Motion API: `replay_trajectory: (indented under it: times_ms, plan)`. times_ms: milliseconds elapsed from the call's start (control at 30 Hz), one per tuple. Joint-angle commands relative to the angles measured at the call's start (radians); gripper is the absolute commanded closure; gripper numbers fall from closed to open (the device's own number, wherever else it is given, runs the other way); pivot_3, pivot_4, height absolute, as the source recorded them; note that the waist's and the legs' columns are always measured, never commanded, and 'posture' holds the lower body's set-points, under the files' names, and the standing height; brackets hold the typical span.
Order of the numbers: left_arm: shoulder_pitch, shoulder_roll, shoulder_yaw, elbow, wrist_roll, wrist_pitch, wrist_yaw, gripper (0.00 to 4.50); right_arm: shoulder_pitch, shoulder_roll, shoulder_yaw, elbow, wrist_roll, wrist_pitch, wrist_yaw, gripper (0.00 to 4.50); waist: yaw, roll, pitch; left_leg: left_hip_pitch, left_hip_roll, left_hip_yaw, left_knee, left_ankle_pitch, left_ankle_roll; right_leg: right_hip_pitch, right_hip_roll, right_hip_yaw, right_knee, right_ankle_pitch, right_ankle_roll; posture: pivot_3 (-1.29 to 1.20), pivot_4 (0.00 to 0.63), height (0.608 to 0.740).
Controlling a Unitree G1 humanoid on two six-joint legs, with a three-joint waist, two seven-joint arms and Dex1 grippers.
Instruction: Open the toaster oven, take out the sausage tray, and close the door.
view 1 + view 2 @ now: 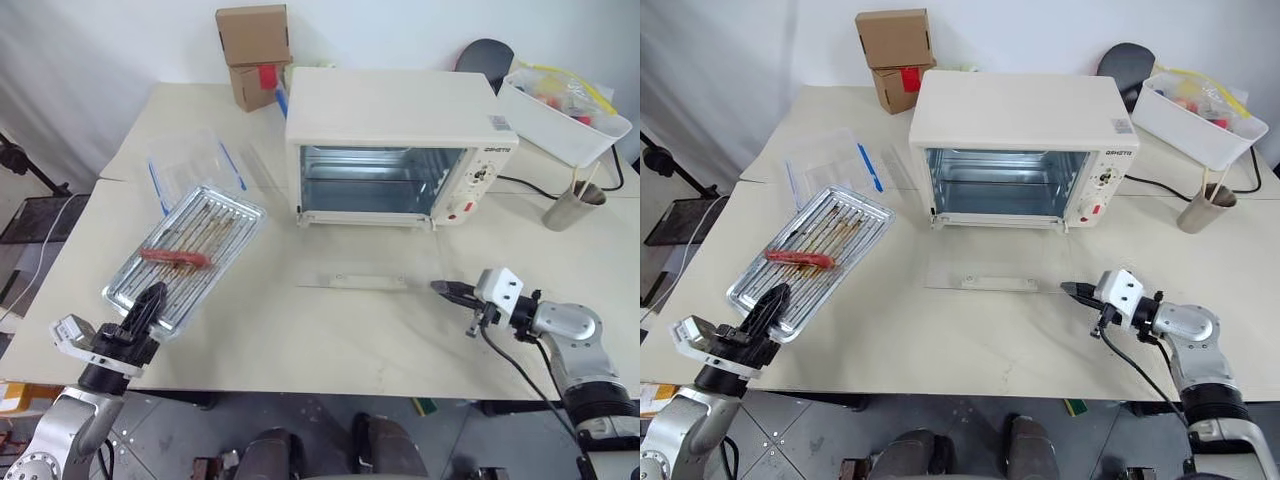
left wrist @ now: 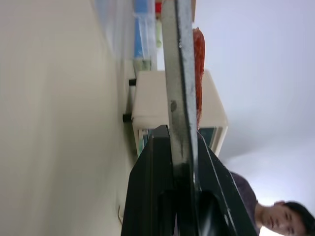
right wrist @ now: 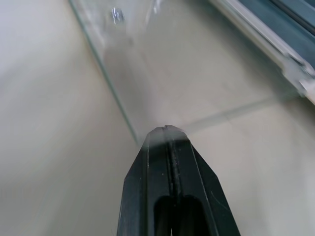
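The cream-white toaster oven stands at the back middle of the table, its cavity open and bare. Its glass door lies folded down flat in front, bar handle toward me. The silver sausage tray with one red sausage is over the table's left part. My left gripper is shut on the tray's near edge, which runs between its fingers in the left wrist view. My right gripper is shut and holds nothing, its tips just off the door's near right corner.
A clear plastic container with blue clips lies behind the tray. Cardboard boxes stand at the back left. A white bin and a metal cup are at the back right. A person shows beyond the oven.
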Motion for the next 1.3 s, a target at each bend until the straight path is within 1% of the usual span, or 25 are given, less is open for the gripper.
replay_trajectory:
  times_ms: [33, 100, 167, 300, 467, 567, 633, 667, 700, 733, 767, 867, 900, 967, 1033, 1067, 1200, 1300]
  plan:
    - [0.010, -0.005, 0.005, -0.043, -0.028, -0.026, 0.007, 4.50, 0.002, 0.015, -0.068, -0.116, 0.151, 0.062, 0.068, 4.46, 0.001, 0.000, 0.000, 0.000, 0.000, 0.000, 0.000, 0.000, 0.000, 0.000, 0.000, 0.000, 0.000, 0.000, 0.000, 0.00, 0.150, 0.740]
    - [0.009, -0.006, 0.001, -0.048, -0.028, -0.034, 0.013, 4.50, 0.006, 0.016, -0.090, -0.183, 0.219, 0.146, 0.082, 4.46, 0.002, 0.000, 0.000, 0.000, -0.001, 0.000, 0.000, 0.000, 0.000, 0.000, -0.001, 0.000, 0.000, 0.000, 0.000, 0.00, 0.150, 0.740]
    - [0.003, 0.002, -0.008, -0.052, -0.028, -0.039, 0.026, 4.50, -0.006, 0.013, -0.129, -0.276, 0.301, 0.260, 0.061, 4.46, 0.002, 0.001, 0.000, 0.000, -0.001, 0.000, 0.000, 0.000, 0.000, 0.000, -0.002, 0.000, 0.000, 0.000, 0.000, 0.00, 0.150, 0.740]
    - [-0.008, 0.013, -0.020, -0.054, -0.028, -0.039, 0.038, 4.50, -0.037, -0.002, -0.189, -0.390, 0.380, 0.413, 0.013, 4.46, 0.002, 0.001, 0.000, -0.001, -0.001, -0.001, 0.000, -0.003, -0.002, -0.001, -0.002, 0.000, 0.000, 0.000, 0.000, 0.00, 0.150, 0.740]
    - [-0.019, 0.032, -0.053, -0.047, -0.028, -0.009, 0.036, 4.50, -0.059, -0.015, -0.259, -0.471, 0.427, 0.533, -0.053, 4.46, 0.004, 0.001, 0.000, -0.001, -0.001, -0.001, 0.000, -0.006, -0.003, -0.001, -0.003, 0.000, -0.001, 0.000, 0.000, 0.00, 0.150, 0.740]
    - [-0.029, 0.054, -0.078, -0.024, -0.028, 0.028, 0.022, 4.50, -0.012, -0.045, -0.279, -0.506, 0.385, 0.515, -0.032, 4.46, 0.009, 0.001, 0.000, -0.002, -0.001, -0.001, 0.000, -0.006, -0.001, -0.001, -0.003, -0.001, -0.001, 0.000, 0.000, 0.00, 0.150, 0.740]
    - [-0.037, 0.083, -0.116, 0.004, -0.028, 0.064, 0.015, 4.50, 0.060, -0.067, -0.308, -0.542, 0.388, 0.530, -0.017, 4.07, 0.013, 0.001, 0.000, -0.002, -0.002, -0.001, 0.000, -0.005, 0.002, -0.001, -0.003, -0.001, -0.001, 0.000, 0.000, 0.00, 0.150, 0.740]
    - [-0.041, 0.115, -0.155, 0.022, -0.028, 0.093, 0.009, 4.50, 0.117, -0.083, -0.322, -0.566, 0.382, 0.526, 0.002, 3.87, 0.016, 0.001, 0.000, -0.002, -0.002, -0.001, 0.000, -0.006, 0.002, -0.001, -0.003, -0.001, -0.001, 0.000, 0.000, 0.00, 0.150, 0.740]
    - [-0.050, 0.139, -0.188, 0.040, -0.028, 0.117, 0.003, 4.50, 0.171, -0.095, -0.337, -0.591, 0.383, 0.532, 0.017, 3.57, 0.024, 0.001, 0.000, -0.002, -0.002, -0.001, -0.001, -0.006, 0.003, -0.001, -0.003, -0.001, 0.000, 0.000, 0.000, 0.00, 0.150, 0.740]
    - [-0.062, 0.160, -0.217, 0.057, -0.028, 0.134, -0.004, 4.50, 0.220, -0.103, -0.351, -0.614, 0.385, 0.535, 0.026, 3.15, 0.025, 0.001, 0.000, -0.002, -0.003, -0.001, -0.001, -0.006, 0.003, -0.001, -0.003, -0.001, 0.000, 0.000, 0.000, 0.00, 0.150, 0.740]
    - [-0.075, 0.185, -0.246, 0.074, -0.028, 0.149, -0.011, 4.50, 0.266, -0.108, -0.364, -0.634, 0.376, 0.521, 0.036, 2.86, 0.027, 0.001, 0.000, -0.002, -0.003, -0.001, -0.001, -0.006, 0.003, -0.001, -0.003, -0.001, -0.001, 0.000, 0.000, 0.00, 0.150, 0.740]
    - [-0.128, 0.253, -0.331, 0.125, -0.028, 0.184, -0.029, 4.50, 0.371, -0.112, -0.405, -0.687, 0.374, 0.509, 0.049, 1.75, 0.027, 0.001, 0.001, -0.002, -0.004, 0.000, 0.000, -0.006, 0.003, 0.000, -0.003, -0.001, -0.002, 0.001, 0.001, 0.00, 0.150, 0.740]
    - [-0.155, 0.272, -0.365, 0.144, -0.028, 0.188, -0.033, 4.50, 0.405, -0.110, -0.421, -0.705, 0.376, 0.509, 0.051, 1.46, 0.026, 0.002, 0.000, -0.002, -0.004, 0.000, 0.000, -0.007, 0.000, 0.000, -0.003, 0.000, -0.003, 0.001, 0.002, 0.00, 0.150, 0.740]
    - [-0.228, 0.288, -0.442, 0.203, -0.013, 0.190, -0.024, 4.50, 0.473, -0.112, -0.451, -0.727, 0.368, 0.491, 0.074, 0.83, 0.027, 0.002, 0.000, -0.001, -0.004, 0.001, 0.000, -0.008, 0.000, 0.000, -0.004, 0.001, -0.002, 0.002, 0.003, 0.00, 0.150, 0.740]
    - [-0.321, 0.281, -0.519, 0.270, 0.032, 0.209, -0.043, 4.50, 0.535, -0.120, -0.477, -0.738, 0.358, 0.472, 0.109, 0.20, 0.035, 0.002, 0.000, -0.001, -0.004, 0.000, 0.000, -0.008, -0.001, 0.000, -0.004, 0.001, -0.002, 0.002, 0.003, 0.00, 0.150, 0.740]
    - [-0.365, 0.276, -0.551, 0.300, 0.058, 0.224, -0.063, 4.50, 0.558, -0.122, -0.490, -0.745, 0.357, 0.467, 0.120, 0.03, 0.035, 0.002, 0.000, -0.001, -0.005, 0.000, 0.000, -0.007, -0.001, 0.000, -0.004, 0.001, -0.002, 0.002, 0.003, 0.00, 0.150, 0.740]
    - [-0.502, 0.264, -0.657, 0.399, 0.199, 0.291, -0.158, 4.50, 0.619, -0.126, -0.529, -0.793, 0.368, 0.464, 0.135, 0.03, 0.030, 0.003, 0.000, -0.001, -0.006, 0.002, 0.000, -0.006, 0.002, 0.001, -0.002, 0.001, 0.001, 0.003, 0.005, 0.00, 0.150, 0.740]
    - [-0.611, 0.229, -0.729, 0.475, 0.352, 0.311, -0.250, 4.50, 0.673, -0.121, -0.555, -0.839, 0.373, 0.471, 0.141, 0.03, 0.034, 0.003, 0.000, -0.001, -0.006, 0.002, 0.000, -0.004, 0.005, 0.001, 0.004, 0.001, 0.001, 0.003, 0.005, 0.00, 0.150, 0.740]
